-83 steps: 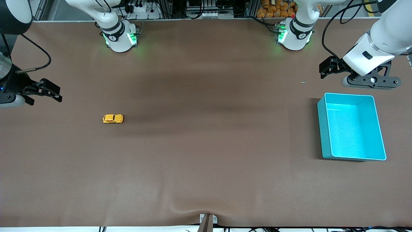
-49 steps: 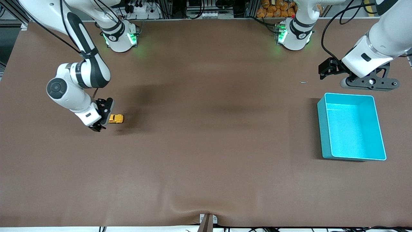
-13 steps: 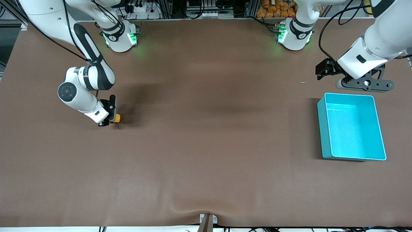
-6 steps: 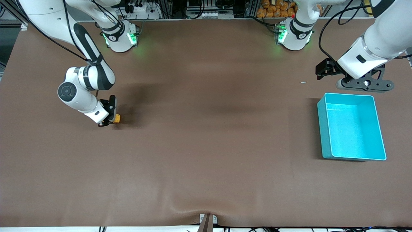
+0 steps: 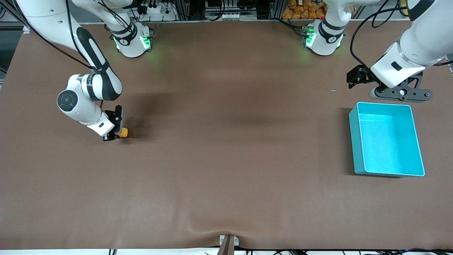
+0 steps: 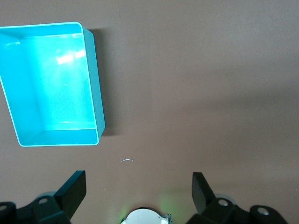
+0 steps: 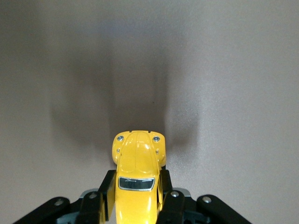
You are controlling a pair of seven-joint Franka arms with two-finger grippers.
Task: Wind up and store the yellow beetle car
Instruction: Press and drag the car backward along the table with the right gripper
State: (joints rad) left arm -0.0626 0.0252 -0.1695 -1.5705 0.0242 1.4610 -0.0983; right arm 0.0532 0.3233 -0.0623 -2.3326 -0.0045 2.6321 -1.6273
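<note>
The yellow beetle car (image 5: 123, 132) sits on the brown table toward the right arm's end, mostly hidden by my right gripper (image 5: 116, 131). In the right wrist view the car (image 7: 136, 172) fills the space between the two black fingers (image 7: 106, 196), which press on its sides; its nose points away from the wrist. My right gripper (image 7: 135, 198) is shut on the car at table level. My left gripper (image 5: 354, 78) is open and empty, waiting over the table beside the turquoise bin (image 5: 387, 140). In the left wrist view its fingers (image 6: 72, 189) stand wide apart.
The turquoise bin, open-topped and holding nothing, stands toward the left arm's end and shows in the left wrist view (image 6: 96, 93). A small pale scrap (image 5: 333, 90) lies on the table near the bin. A bracket (image 5: 228, 244) sits at the table's near edge.
My right arm came in from the table's end, lowered over the car and shut on it. In the last half second gripper and car shifted slightly toward the right arm's end. The left arm barely moved.
</note>
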